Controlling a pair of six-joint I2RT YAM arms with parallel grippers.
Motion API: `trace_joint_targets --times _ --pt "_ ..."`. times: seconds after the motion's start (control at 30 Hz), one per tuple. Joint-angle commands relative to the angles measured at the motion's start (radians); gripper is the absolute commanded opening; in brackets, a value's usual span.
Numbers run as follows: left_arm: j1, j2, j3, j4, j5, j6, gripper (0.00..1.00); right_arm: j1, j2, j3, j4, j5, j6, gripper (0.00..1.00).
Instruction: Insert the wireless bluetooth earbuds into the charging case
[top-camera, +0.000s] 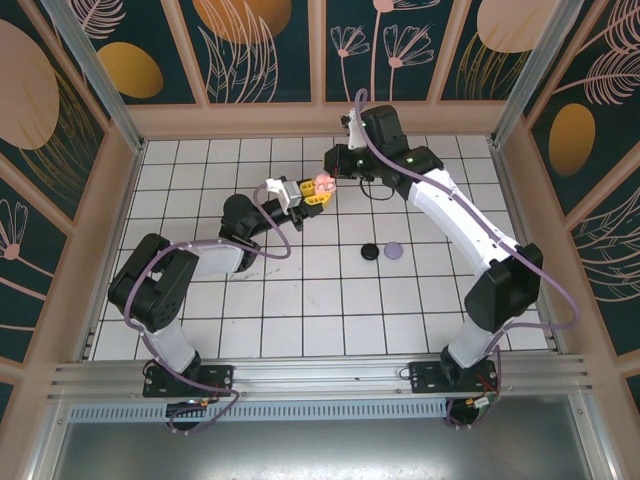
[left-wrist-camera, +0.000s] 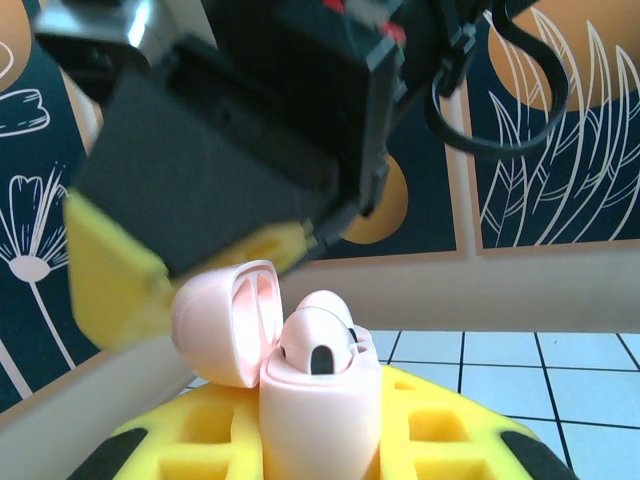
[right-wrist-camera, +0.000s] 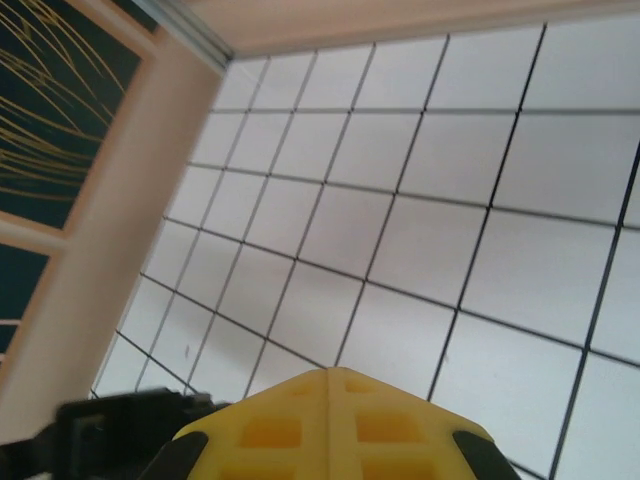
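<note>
Left claw (top-camera: 303, 193) is clamped on the pink case (left-wrist-camera: 320, 410), held up off the counter (top-camera: 300, 310) near mid-field. In left wrist view the case stands upright w/ mouth at 12 o'clock and lid (left-wrist-camera: 222, 322) swung open toward 10 o'clock. A pink bud (left-wrist-camera: 318, 345) sits in the mouth, round head up, stem presumably down in the well. It looks a bit proud of the rim, and there may be a 2nd head behind it, hard to tell. Right claw (right-wrist-camera: 330, 400) has its yellow tips together w/ nothing visible btwn them. From above it's just beside the case at approx 1 o'clock. From the left wrist its black body hangs over the case at 11 o'clock, very close. So the key relation: bud's long axis runs 12–6 into the case and the right claw is the nearer free tool, above and slightly off to the lid side. Prob needs to shift toward 3 o'clock before pressing straight down, else it bumps the lid. Black case (top-camera: 369, 251) and lavender case (top-camera: 393, 249) lie on the counter at 5 o'clock from the held one, well apart from both claws.
</note>
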Motion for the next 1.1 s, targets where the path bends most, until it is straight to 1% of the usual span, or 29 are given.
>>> trace_joint_targets --times 0.0,0.13,0.23,0.3,0.33,0.4,0.47,0.57,0.6,0.67,0.73,0.83,0.93,1.0,1.07 --pt "-0.004 0.01 0.037 0.027 -0.005 -0.005 0.0 0.018 -0.07 -0.007 -0.044 -0.034 -0.026 0.03" --pt "-0.004 0.018 0.057 0.005 -0.029 -0.021 0.0 0.029 -0.177 -0.125 -0.037 -0.036 -0.015 0.01" --pt "-0.004 0.025 0.075 -0.019 -0.046 -0.049 0.0 0.012 -0.276 -0.207 -0.009 0.032 0.024 0.02" --pt "-0.004 0.025 0.076 -0.039 -0.054 -0.076 0.0 -0.006 -0.329 -0.243 0.016 0.088 0.066 0.04" --pt "-0.004 0.025 0.078 -0.054 -0.064 -0.106 0.0 -0.043 -0.356 -0.265 0.033 0.115 0.083 0.05" --pt "-0.004 0.024 0.096 -0.148 -0.084 -0.162 0.0 -0.084 -0.404 -0.309 0.058 0.142 0.117 0.11" --pt "-0.004 0.028 0.115 -0.26 -0.108 -0.227 0.0 -0.115 -0.435 -0.354 0.077 0.152 0.136 0.14" --pt "-0.004 0.054 0.144 -0.453 -0.148 -0.373 0.0 -0.134 -0.468 -0.436 0.1 0.187 0.15 0.21" --pt "-0.004 0.071 0.154 -0.52 -0.157 -0.426 0.0 -0.134 -0.475 -0.463 0.104 0.205 0.153 0.22" --pt "-0.004 0.102 0.154 -0.604 -0.141 -0.505 0.0 -0.136 -0.486 -0.513 0.117 0.224 0.153 0.22" --pt "-0.004 0.126 0.122 -0.629 -0.132 -0.586 0.0 -0.136 -0.495 -0.559 0.129 0.242 0.158 0.23" --pt "-0.006 0.133 0.047 -0.602 -0.118 -0.685 0.0 -0.137 -0.499 -0.607 0.144 0.257 0.159 0.26" --pt "-0.006 0.121 0.005 -0.646 -0.154 -0.719 0.01 -0.139 -0.502 -0.633 0.155 0.269 0.158 0.33" --pt "-0.006 0.125 -0.002 -0.683 -0.181 -0.741 0.08 -0.141 -0.501 -0.639 0.162 0.273 0.157 0.35" --pt "-0.006 0.15 0.02 -0.748 -0.189 -0.734 0.11 -0.147 -0.499 -0.636 0.165 0.269 0.156 0.38"
